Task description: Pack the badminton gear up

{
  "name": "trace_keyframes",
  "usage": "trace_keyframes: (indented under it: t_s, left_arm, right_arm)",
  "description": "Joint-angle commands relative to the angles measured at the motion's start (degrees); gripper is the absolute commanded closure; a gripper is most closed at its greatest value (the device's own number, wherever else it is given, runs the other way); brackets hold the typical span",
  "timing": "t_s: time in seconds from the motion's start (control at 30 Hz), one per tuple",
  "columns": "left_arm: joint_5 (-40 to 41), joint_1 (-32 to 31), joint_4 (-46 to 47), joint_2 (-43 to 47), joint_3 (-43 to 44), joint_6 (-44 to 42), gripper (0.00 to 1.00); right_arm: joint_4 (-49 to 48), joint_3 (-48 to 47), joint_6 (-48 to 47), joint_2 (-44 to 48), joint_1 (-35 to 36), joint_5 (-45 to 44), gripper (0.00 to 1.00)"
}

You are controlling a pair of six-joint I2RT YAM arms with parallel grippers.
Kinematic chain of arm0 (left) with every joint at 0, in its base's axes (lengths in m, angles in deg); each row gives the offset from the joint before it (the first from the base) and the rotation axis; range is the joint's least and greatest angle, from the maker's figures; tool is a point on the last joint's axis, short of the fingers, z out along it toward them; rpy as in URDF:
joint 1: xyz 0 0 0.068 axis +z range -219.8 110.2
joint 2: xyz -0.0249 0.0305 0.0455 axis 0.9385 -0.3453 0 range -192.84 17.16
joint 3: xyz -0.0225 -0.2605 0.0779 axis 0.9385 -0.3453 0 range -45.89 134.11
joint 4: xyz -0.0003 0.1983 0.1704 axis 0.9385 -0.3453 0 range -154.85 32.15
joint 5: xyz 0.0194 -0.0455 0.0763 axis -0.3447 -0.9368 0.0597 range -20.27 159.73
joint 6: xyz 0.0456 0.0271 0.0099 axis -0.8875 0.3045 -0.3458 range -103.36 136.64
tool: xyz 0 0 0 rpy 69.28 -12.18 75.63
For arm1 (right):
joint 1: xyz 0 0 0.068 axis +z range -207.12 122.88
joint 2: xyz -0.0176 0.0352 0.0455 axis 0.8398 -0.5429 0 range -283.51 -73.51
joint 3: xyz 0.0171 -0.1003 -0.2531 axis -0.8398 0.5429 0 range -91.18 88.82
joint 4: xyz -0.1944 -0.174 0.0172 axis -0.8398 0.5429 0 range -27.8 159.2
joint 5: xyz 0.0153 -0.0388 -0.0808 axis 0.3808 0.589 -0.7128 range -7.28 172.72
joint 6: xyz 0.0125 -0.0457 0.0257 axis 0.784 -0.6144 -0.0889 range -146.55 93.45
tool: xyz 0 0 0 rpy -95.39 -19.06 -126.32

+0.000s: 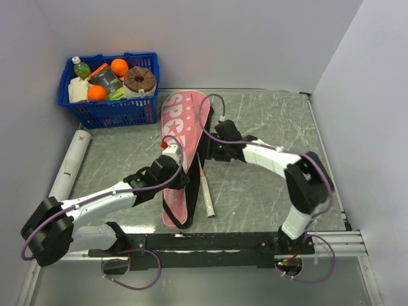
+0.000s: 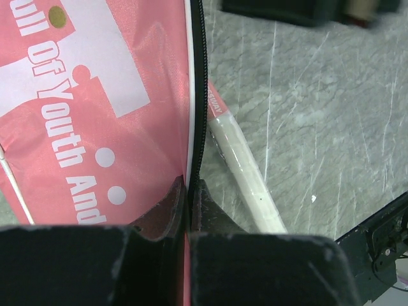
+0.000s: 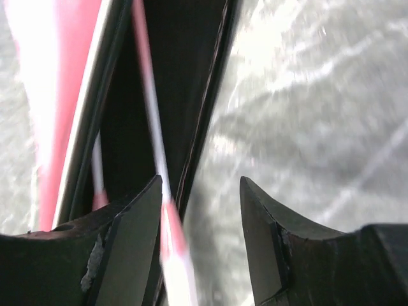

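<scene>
The left gripper [image 2: 187,199] pinches the case [image 1: 180,121] edge, mid-table. The right gripper [image 3: 201,191] is wide, and the racket [image 1: 205,186] pokes out toward 6 o'clock. Hold the edge up and slide the racket straight toward 12.

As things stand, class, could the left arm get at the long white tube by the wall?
Probably, though not at once. The white tube lies unobstructed near that arm's base, but the left gripper is shut on the edge of the pink case and would have to let go first.
</scene>
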Motion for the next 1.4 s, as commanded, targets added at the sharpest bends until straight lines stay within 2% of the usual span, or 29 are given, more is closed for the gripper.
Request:
trace_keyframes:
  t_s: [0.0, 0.2, 0.33, 0.63, 0.9, 1.37]
  left_arm:
    - [-0.79, -0.41, 3.09, 0.68, 1.25, -0.02, 0.99]
    - [-1.40, -0.41, 5.37, 3.06, -1.03, -1.52, 0.99]
    - [-0.97, -0.32, 4.76, 3.94, -1.29, -2.66, 0.99]
    - [-0.79, -0.33, 5.11, 4.47, -1.82, -2.84, 0.99]
    - [-0.53, -0.41, 4.76, 5.43, -2.09, -2.75, 0.99]
    - [-0.79, -0.41, 5.37, 5.70, -2.96, -2.40, 0.99]
  right_arm:
    - [-2.52, 5.91, -0.20, 11.78, -0.07, 3.11, 0.40]
    - [-5.07, 17.85, 2.70, 19.10, 0.19, 16.63, 0.41]
    - [-8.23, 23.05, 4.19, 21.91, 0.81, 22.19, 0.41]
    - [-10.60, 26.58, 5.69, 22.10, 5.38, 22.19, 0.43]
    - [-13.59, 26.93, 7.89, 18.14, 8.72, 21.14, 0.60]
    - [-6.92, 26.14, 6.13, 19.54, 10.92, 12.44, 0.61]
